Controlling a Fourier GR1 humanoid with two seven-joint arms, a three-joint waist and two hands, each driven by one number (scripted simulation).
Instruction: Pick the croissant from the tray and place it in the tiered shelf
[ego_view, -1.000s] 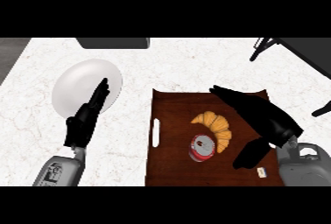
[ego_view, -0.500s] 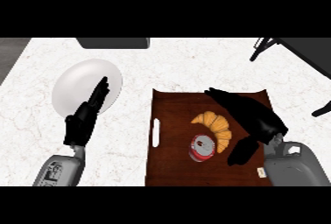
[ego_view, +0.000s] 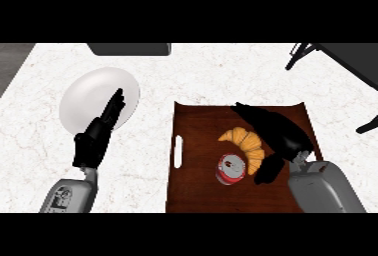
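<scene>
The croissant lay on the brown tray, a bit nearer the tray's far edge than its near edge, and about midway from side to side. It was curved like a moon. Its long way ran from the far left down to the near right, along the tray. A small red and white can sat just beside it, on the near left side.

The right hand was the closer one. It hung over the right part of the tray, and the croissant lay just to its left, right by the fingers. The fingers looked straight and pointed to the far edge, with the thumb down near the croissant's near end. The hand was spread and held nothing. I could not tell if it touched the croissant.

The left hand was well apart, over the bench to the left of the tray. Its fingers were straight and up, resting over a white plate.

The dark bars at the far right corner of the bench may be the shelf, but too little of it showed to be sure. The right hand would likely need to close across the croissant's short way, then lift it that way.
</scene>
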